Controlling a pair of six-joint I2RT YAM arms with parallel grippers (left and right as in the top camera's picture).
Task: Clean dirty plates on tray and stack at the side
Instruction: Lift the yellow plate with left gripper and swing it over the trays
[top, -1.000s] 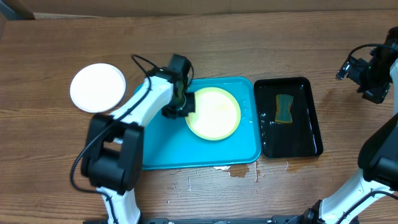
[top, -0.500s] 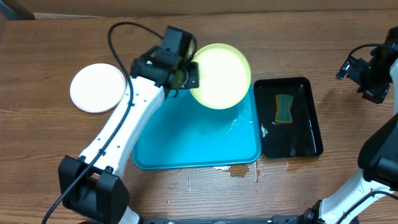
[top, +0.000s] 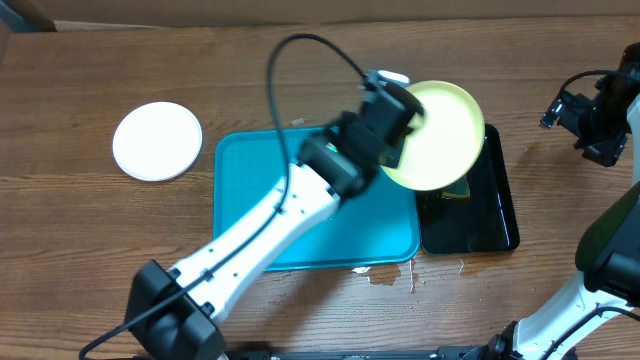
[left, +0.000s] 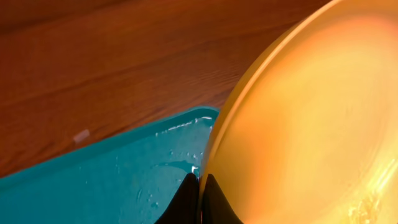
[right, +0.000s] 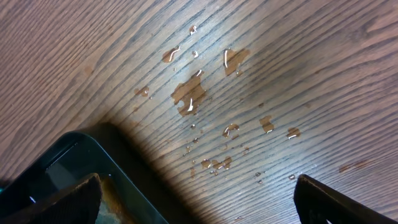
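My left gripper (top: 404, 122) is shut on the rim of a pale yellow-green plate (top: 440, 135) and holds it tilted in the air over the left part of a black tray (top: 495, 215). In the left wrist view my left gripper (left: 200, 186) pinches the plate (left: 311, 112) edge above the wet turquoise tray (left: 93, 186). The tray (top: 385, 225) carries no plates, only water. A white plate (top: 157, 140) lies on the table at the left. My right gripper (top: 598, 118) hovers open at the far right edge with nothing in it, and in its own view the right gripper (right: 198, 186) stands wide over wet wood.
The black tray holds water, and only a sliver of a sponge (top: 456, 192) shows below the held plate. Water drops (right: 189, 93) lie on the wooden table beside the black tray's corner (right: 62, 162). More spills (top: 385, 275) sit at the turquoise tray's front edge.
My left arm has lifted the yellow-green plate off the turquoise tray and swung it right, over the black tray. The right arm has not moved.
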